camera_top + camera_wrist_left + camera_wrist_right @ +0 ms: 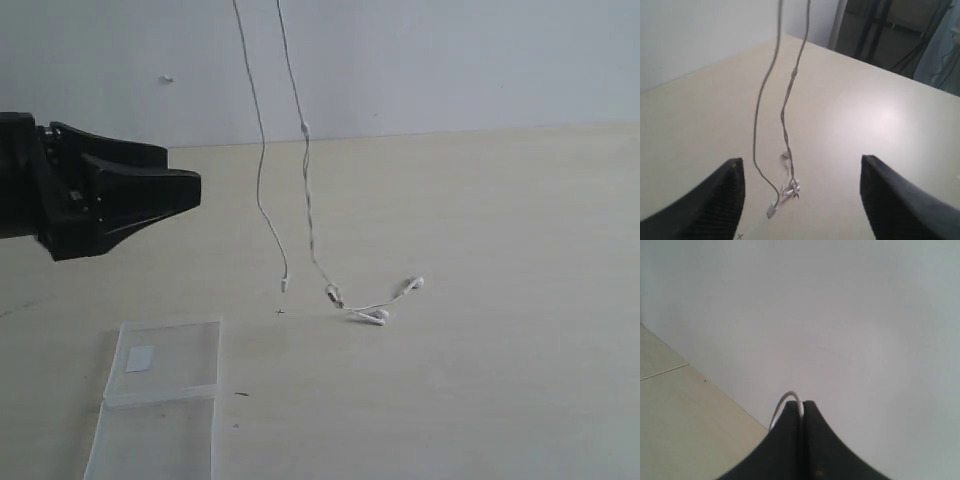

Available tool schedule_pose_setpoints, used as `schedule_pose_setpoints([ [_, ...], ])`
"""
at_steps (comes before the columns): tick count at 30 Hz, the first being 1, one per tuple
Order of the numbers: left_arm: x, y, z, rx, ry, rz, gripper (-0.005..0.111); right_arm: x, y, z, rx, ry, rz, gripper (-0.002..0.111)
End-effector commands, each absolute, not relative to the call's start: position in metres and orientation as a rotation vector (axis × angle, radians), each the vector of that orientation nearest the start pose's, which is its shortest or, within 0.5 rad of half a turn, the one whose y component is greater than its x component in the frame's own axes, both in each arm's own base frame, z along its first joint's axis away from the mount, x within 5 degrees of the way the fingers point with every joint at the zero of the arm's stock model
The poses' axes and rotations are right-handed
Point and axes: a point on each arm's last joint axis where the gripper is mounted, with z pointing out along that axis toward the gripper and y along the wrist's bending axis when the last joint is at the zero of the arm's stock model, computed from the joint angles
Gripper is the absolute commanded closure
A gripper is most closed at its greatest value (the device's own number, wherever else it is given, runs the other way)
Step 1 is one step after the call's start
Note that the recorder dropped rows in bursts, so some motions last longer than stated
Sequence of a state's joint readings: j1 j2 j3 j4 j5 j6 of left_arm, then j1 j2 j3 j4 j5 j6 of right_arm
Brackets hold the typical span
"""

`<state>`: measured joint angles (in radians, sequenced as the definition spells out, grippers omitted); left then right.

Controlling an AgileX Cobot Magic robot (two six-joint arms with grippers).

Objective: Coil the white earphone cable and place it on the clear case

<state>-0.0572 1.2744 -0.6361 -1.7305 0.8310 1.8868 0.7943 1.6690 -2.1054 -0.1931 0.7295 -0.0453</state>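
Pale bench (500,300) | right jaws pinch white earphone cable (304,130) aloft, hanging free to coil | left jaws wide, 9 o'clock

Left gripper (190,190) pokes in from the side, hanging in the air roughly level, jaws spread wide with nothing between them. Right gripper (802,407) isn't in the exterior shot; its jaws are pinched tight on the white earphone cable (788,396).

Probably a lab: bare table (500,300), black cables (910,50).
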Motion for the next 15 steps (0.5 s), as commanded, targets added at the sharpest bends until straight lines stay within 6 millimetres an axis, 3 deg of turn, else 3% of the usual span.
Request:
schedule_pose_setpoints([
  [1, 0.240, -0.087, 0.270, 0.651, 1.813, -0.666, 0.042, 0.268, 0.248, 0.530, -0.664, 1.590, 0.336, 0.108],
  [15, 0.262, -0.105, 0.299, 0.653, 1.775, -0.506, 0.042, 0.272, 0.252, 0.533, -0.612, 1.535, 0.376, 0.108],
])
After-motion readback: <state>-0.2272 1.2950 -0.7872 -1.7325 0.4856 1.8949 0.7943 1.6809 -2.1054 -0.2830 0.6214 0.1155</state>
